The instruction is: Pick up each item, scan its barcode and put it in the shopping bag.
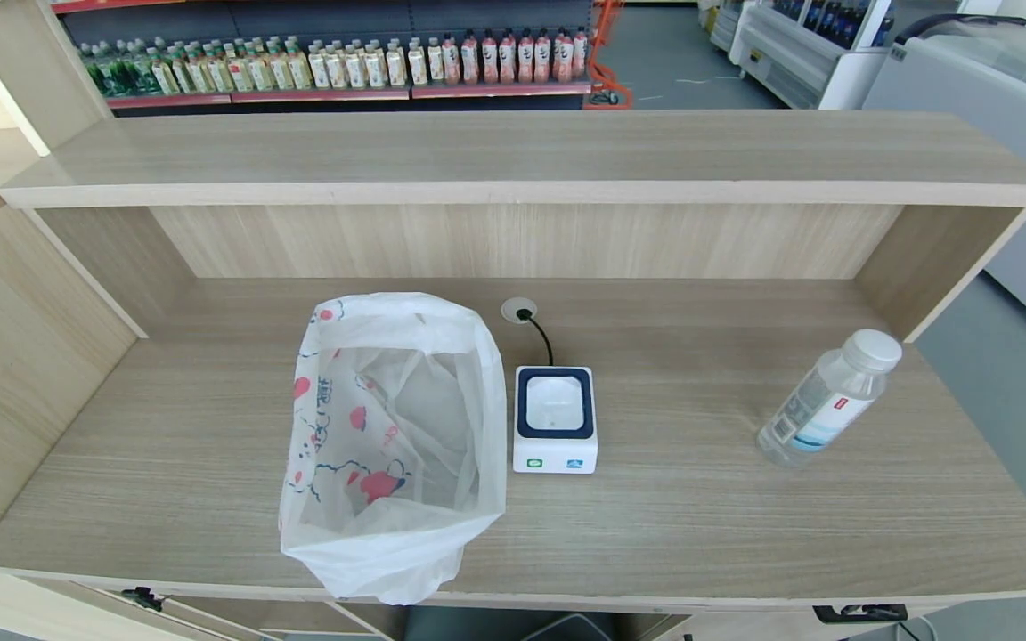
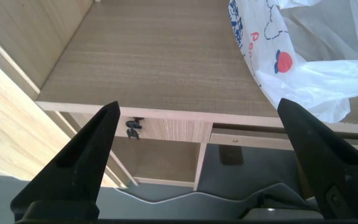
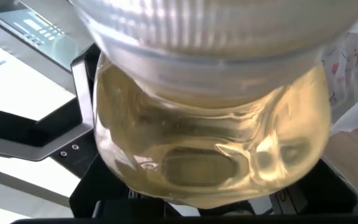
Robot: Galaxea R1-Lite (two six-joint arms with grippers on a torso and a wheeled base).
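Observation:
A white shopping bag (image 1: pixel 393 436) with red and blue print stands open on the wooden counter (image 1: pixel 700 516), left of centre. A white barcode scanner (image 1: pixel 554 418) with a dark window sits right beside it. A clear water bottle (image 1: pixel 825 401) with a white cap stands at the counter's right. My left gripper (image 2: pixel 197 162) is open, fingers (image 2: pixel 79 168) wide apart, below the counter's front edge near the bag (image 2: pixel 303 68). A bottle of yellow drink (image 3: pixel 210 124) sits right against the right wrist camera, my right gripper shut on it, fingers hidden behind it.
A raised back shelf (image 1: pixel 522 169) and side walls enclose the counter. The scanner's black cable (image 1: pixel 540 336) runs to a grommet behind it. Open wood lies between scanner and water bottle. Store shelves of drinks (image 1: pixel 344 62) and freezers stand beyond.

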